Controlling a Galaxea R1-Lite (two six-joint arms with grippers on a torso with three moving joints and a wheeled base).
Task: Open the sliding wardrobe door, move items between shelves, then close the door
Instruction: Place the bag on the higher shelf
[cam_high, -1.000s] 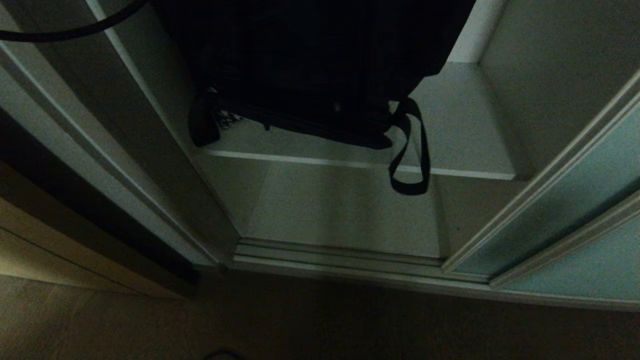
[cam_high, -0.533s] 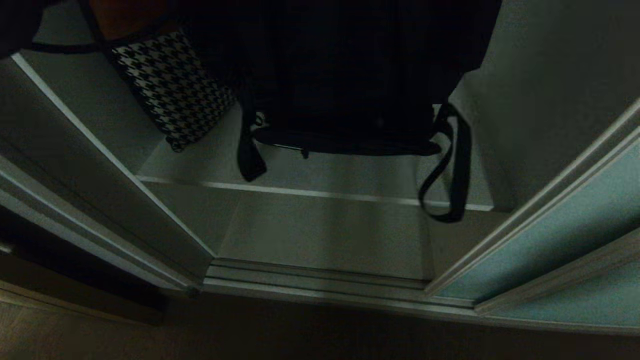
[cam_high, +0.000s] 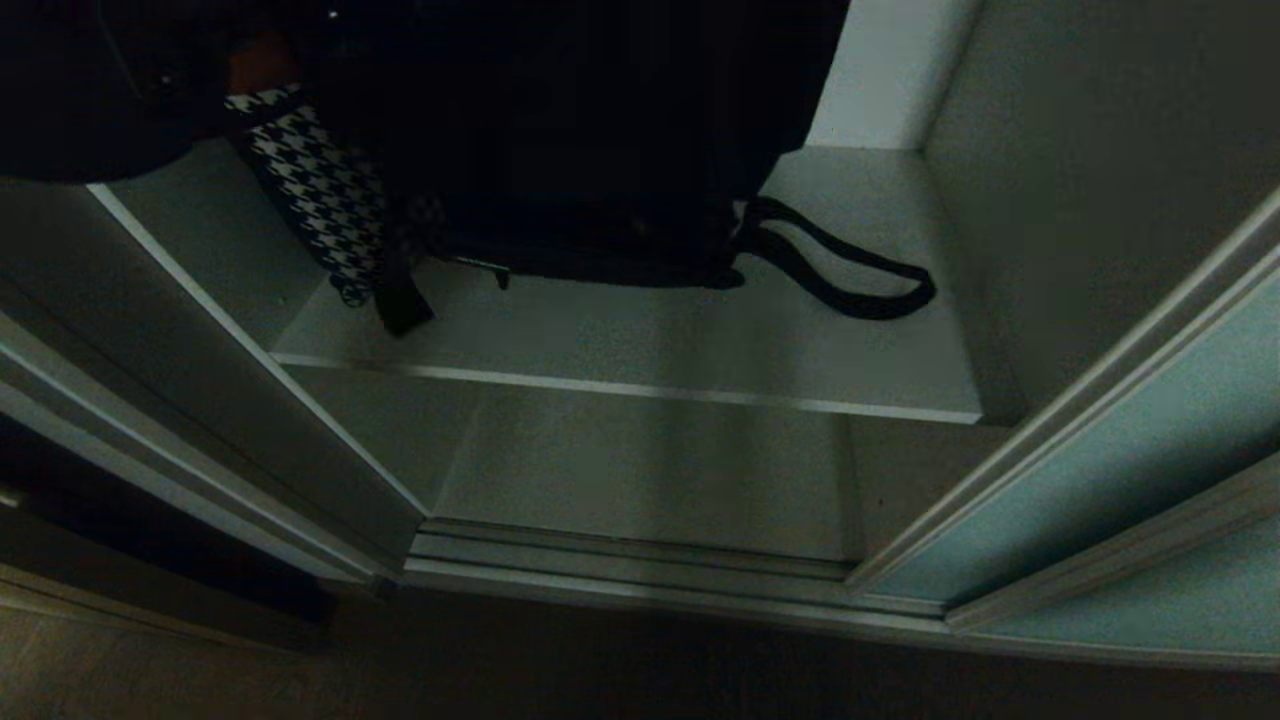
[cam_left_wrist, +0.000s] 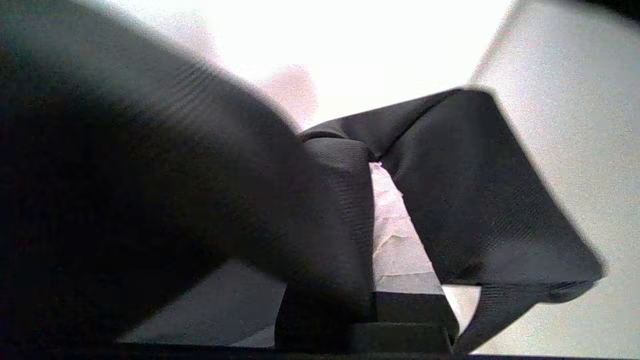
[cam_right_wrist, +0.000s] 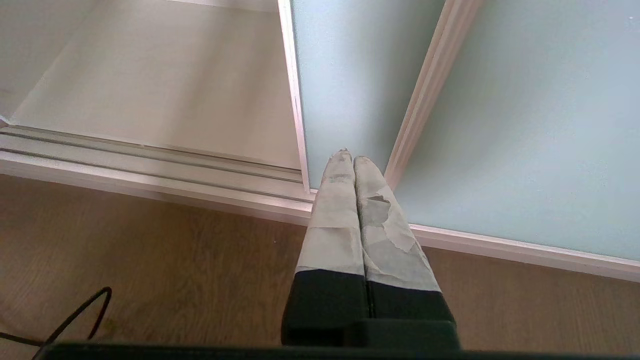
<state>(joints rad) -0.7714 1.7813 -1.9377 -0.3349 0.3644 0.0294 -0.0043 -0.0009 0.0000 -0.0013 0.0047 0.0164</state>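
Observation:
The floppy black bag (cam_high: 580, 150) fills the top middle of the head view, with its lower end on a white-grey shelf (cam_high: 650, 340). One long strap (cam_high: 840, 280) lies looped on that shelf to the right. In the left wrist view my left gripper (cam_left_wrist: 375, 170) is shut on a black strap (cam_left_wrist: 475, 200) of the bag, which folds over one pale finger (cam_left_wrist: 400, 250). The sliding wardrobe door (cam_high: 1100, 470) stands pushed aside at the right. My right gripper (cam_right_wrist: 350, 157) is shut and empty, low above the floor in front of the door (cam_right_wrist: 350, 75).
A black-and-white houndstooth item (cam_high: 310, 190) leans at the shelf's left end beside the bag. A lower board (cam_high: 650, 470) lies under the shelf, with the door track (cam_high: 640, 560) in front of it. A cable (cam_right_wrist: 65, 320) lies on the wooden floor (cam_right_wrist: 150, 260).
The bag has moved left and deeper onto the shelf. Its strap loop, which hung over the shelf's front edge, now lies on the shelf. The right gripper has stayed put.

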